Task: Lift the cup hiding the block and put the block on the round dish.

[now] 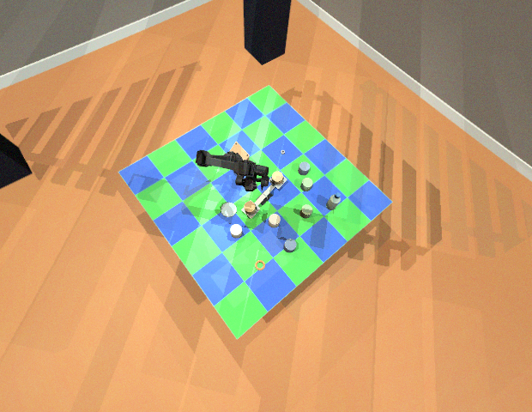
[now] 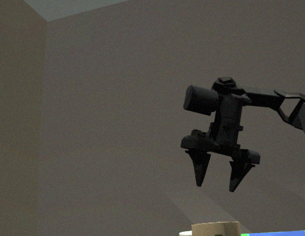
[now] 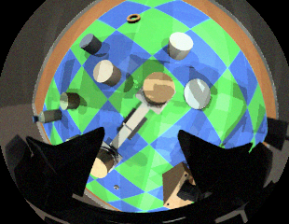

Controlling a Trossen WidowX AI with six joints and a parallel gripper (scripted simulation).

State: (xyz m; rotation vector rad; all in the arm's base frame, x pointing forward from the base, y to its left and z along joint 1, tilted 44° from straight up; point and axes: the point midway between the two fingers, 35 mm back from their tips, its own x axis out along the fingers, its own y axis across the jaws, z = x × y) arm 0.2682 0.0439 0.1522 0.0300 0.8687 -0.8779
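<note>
The balance (image 1: 261,199) (image 3: 120,139) carries two tan cups. One cup (image 1: 250,207) (image 3: 158,88) stands on the end beside the round dish (image 1: 228,209) (image 3: 197,94). The other cup (image 1: 277,178) (image 3: 102,167) stands on the far end, partly behind a finger in the wrist view. No block shows on the balance; which end hangs lower cannot be told. The pale dish is bare. My gripper (image 2: 215,189) (image 3: 143,133) is open and empty, pointing down high above the balance.
A white cylinder (image 1: 235,230) (image 3: 180,45) and a cream cylinder (image 1: 274,220) (image 3: 107,73) stand near the dish-side cup. Beyond are a bottle (image 1: 333,202) (image 3: 50,116), several other cylinders and an orange ring (image 1: 260,269). A tan wooden piece (image 3: 174,184) lies under the arm.
</note>
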